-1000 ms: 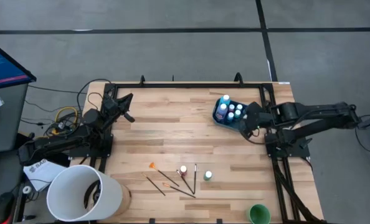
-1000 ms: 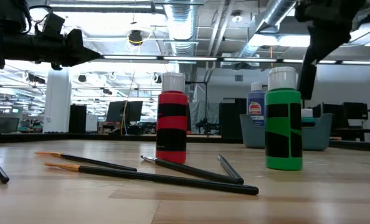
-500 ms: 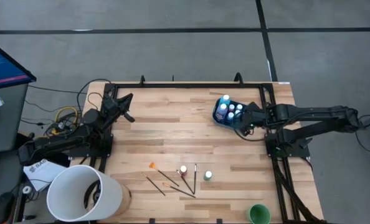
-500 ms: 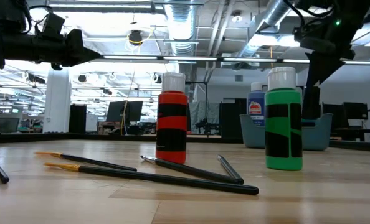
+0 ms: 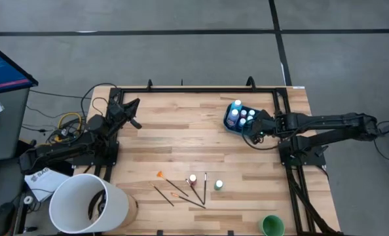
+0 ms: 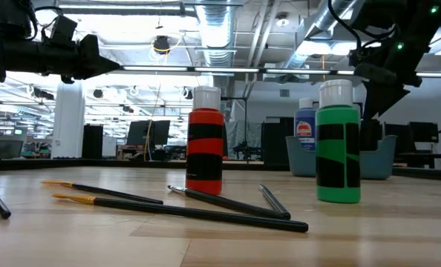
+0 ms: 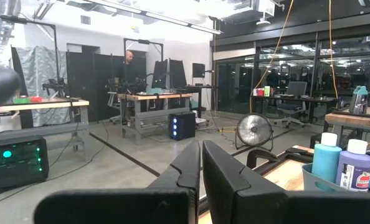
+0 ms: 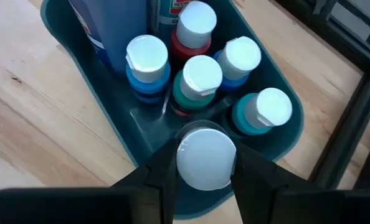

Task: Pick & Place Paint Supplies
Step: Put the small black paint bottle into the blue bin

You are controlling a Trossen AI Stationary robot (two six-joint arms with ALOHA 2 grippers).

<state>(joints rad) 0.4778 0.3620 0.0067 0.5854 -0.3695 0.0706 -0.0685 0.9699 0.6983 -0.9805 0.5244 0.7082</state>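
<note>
only the right wrist view shows the right tool clamped on a white-capped bottle over the teal tub.

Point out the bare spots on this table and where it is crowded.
Bare wood runs across the table middle, between the left hand, which is shut, and the teal tub. Crowded: the tub, packed with bottles, where the right hand holds a white-capped bottle; also the near-edge brushes, beside the red bottle and green bottle.

Lighting: we record bright, even overhead light on the table; ceiling fixtures glare in the low view; shadows faint; distant room soft, nearby objects sharp.
</note>
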